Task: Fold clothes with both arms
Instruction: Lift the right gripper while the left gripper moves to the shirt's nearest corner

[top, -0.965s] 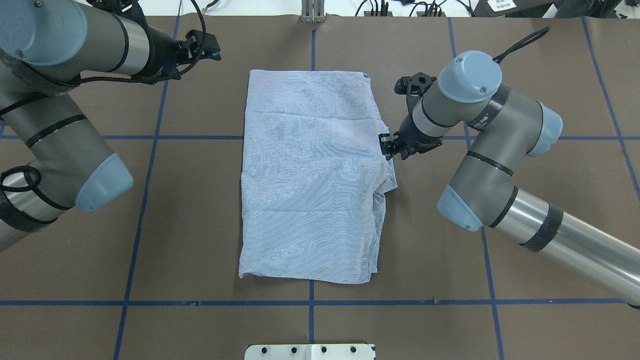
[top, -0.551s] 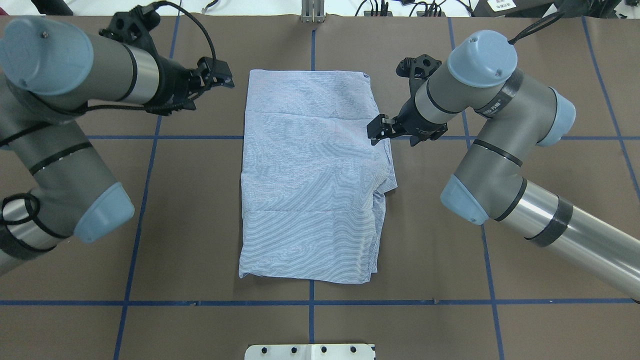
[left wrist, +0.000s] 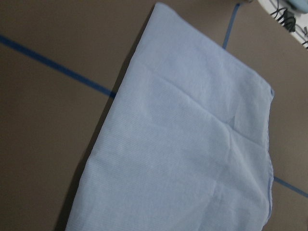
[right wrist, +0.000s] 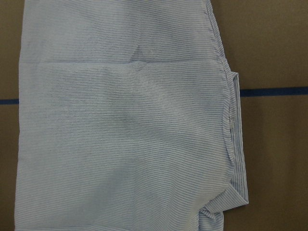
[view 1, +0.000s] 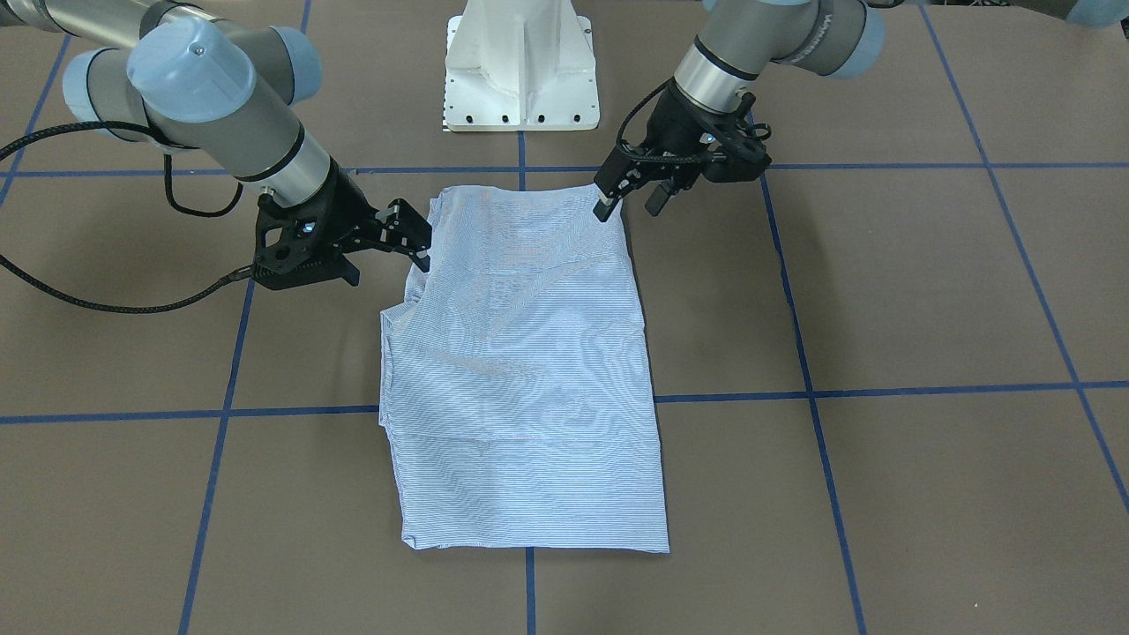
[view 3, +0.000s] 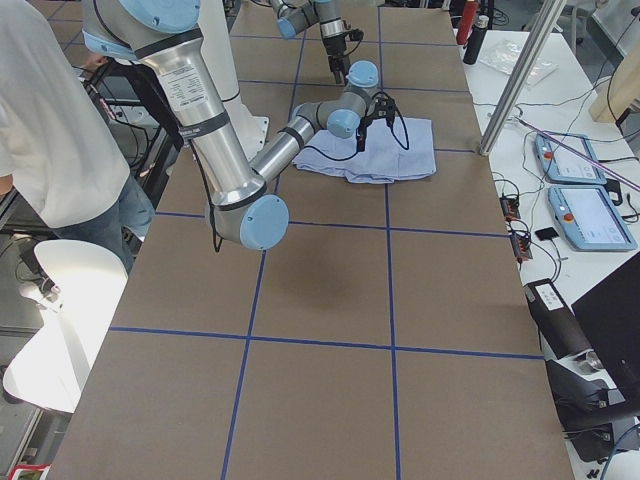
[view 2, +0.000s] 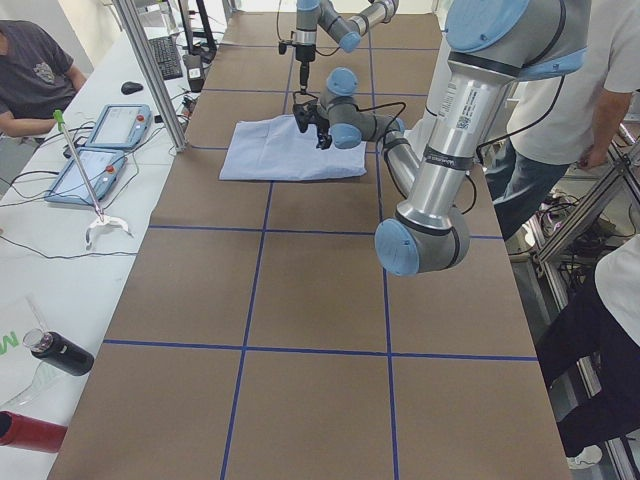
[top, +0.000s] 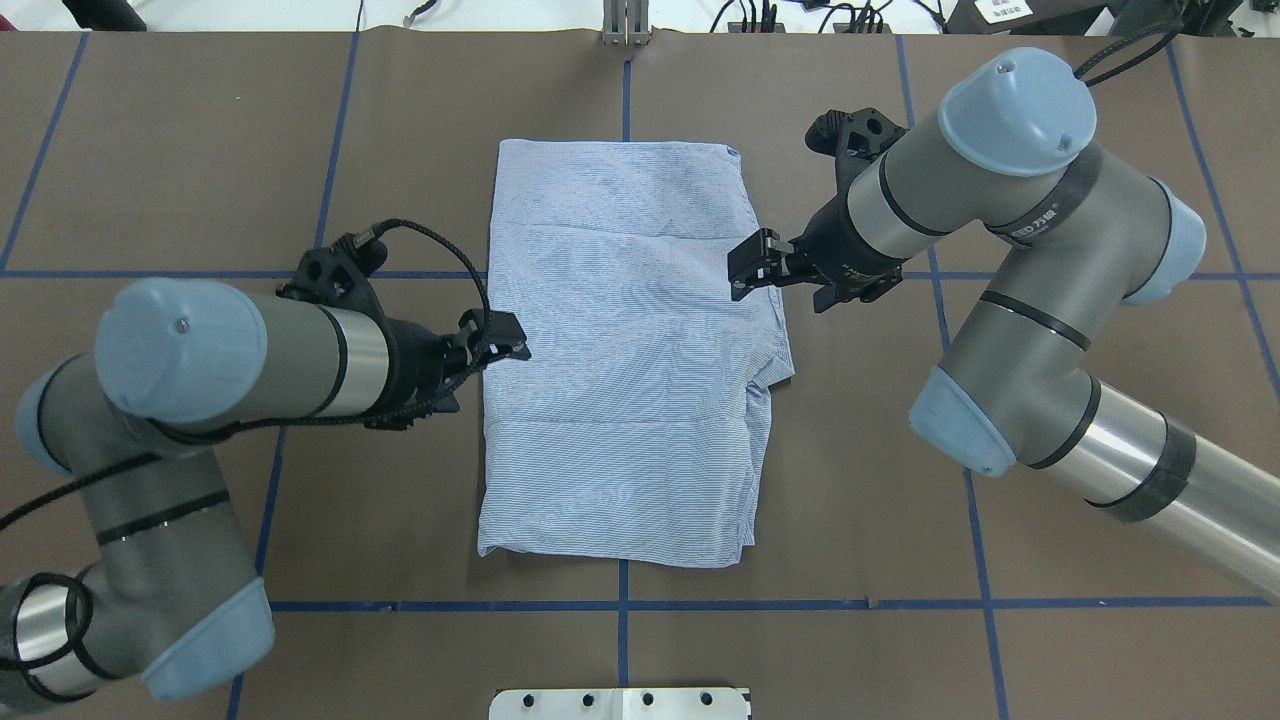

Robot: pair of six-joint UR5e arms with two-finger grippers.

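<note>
Your left gripper has swung in beside the folded striped shirt — jaws parted; your right gripper, seemingly spread too, hovers over its opposite edge

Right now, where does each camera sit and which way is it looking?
Front-facing: across the table, facing the white base; shirt, left gripper, right gripper.
Overhead: behind the robot, looking down; both grippers flank the shirt.
Left side: table's end; left arm near.
Right side: opposite end; right arm near.
Left wrist: down onto shirt; no robot parts.
Right wrist: same.
Shared: every view shows the shirt.
</note>
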